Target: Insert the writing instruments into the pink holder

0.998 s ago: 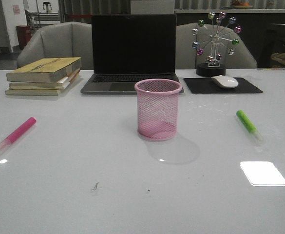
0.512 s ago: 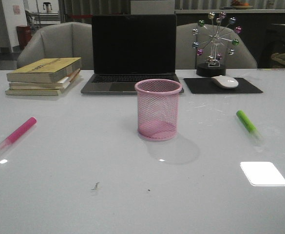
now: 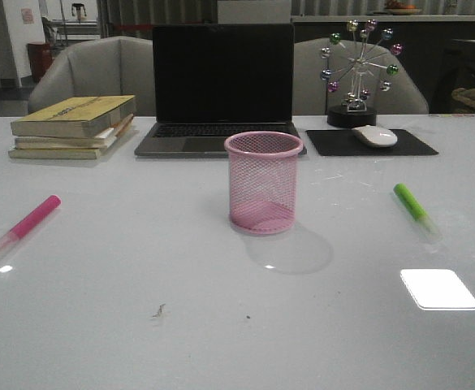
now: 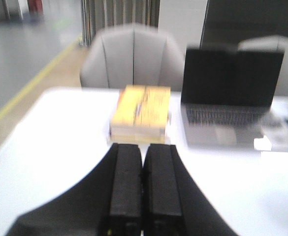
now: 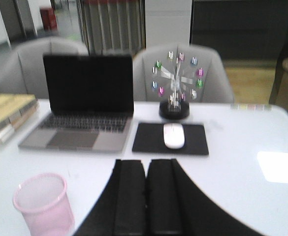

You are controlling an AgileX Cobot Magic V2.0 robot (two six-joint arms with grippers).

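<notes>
The pink holder point(image 3: 263, 183) stands upright and empty at the table's middle; the right wrist view also catches the pink holder point(image 5: 41, 204). A hot pink highlighter point(image 3: 24, 227) lies flat at the left. At the right lies a bright green highlighter point(image 3: 416, 210), its clear cap toward me. Neither arm shows in the front view. My left gripper point(image 4: 143, 152) is shut with nothing in it, held above the table and facing the books. My right gripper point(image 5: 145, 167) is shut and empty too, to the right of the holder.
A stack of books point(image 3: 75, 126) sits at the back left, an open laptop point(image 3: 221, 89) behind the holder. A white mouse point(image 3: 374, 136) rests on a black pad point(image 3: 371, 143), with a spinning-ball ornament point(image 3: 356, 73) behind it. Grey chairs stand beyond the table.
</notes>
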